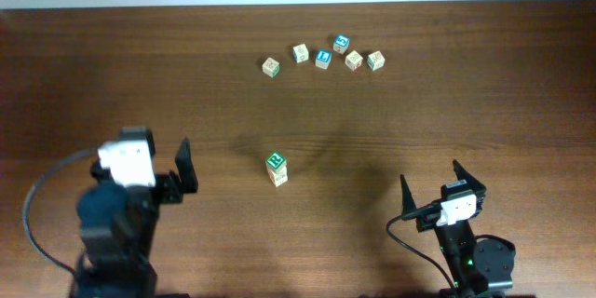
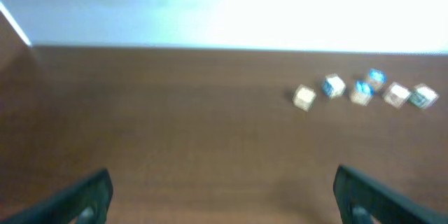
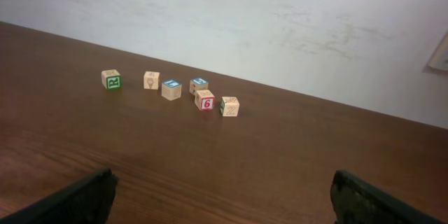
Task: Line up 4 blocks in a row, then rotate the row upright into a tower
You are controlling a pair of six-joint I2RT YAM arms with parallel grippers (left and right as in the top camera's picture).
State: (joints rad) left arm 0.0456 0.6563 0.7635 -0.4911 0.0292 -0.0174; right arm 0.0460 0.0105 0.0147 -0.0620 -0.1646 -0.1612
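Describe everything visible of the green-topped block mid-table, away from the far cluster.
The block is a light-wood cube, its top face printed green, its near side pale with a faint reddish mark; the characters are too small to read. It sits on top of another block, slightly turned, near the centre, well apart from the far cluster of six. Nothing else touches it.

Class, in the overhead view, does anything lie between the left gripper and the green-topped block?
Nothing visible does: only bare table separates the open left gripper from the green-topped block.
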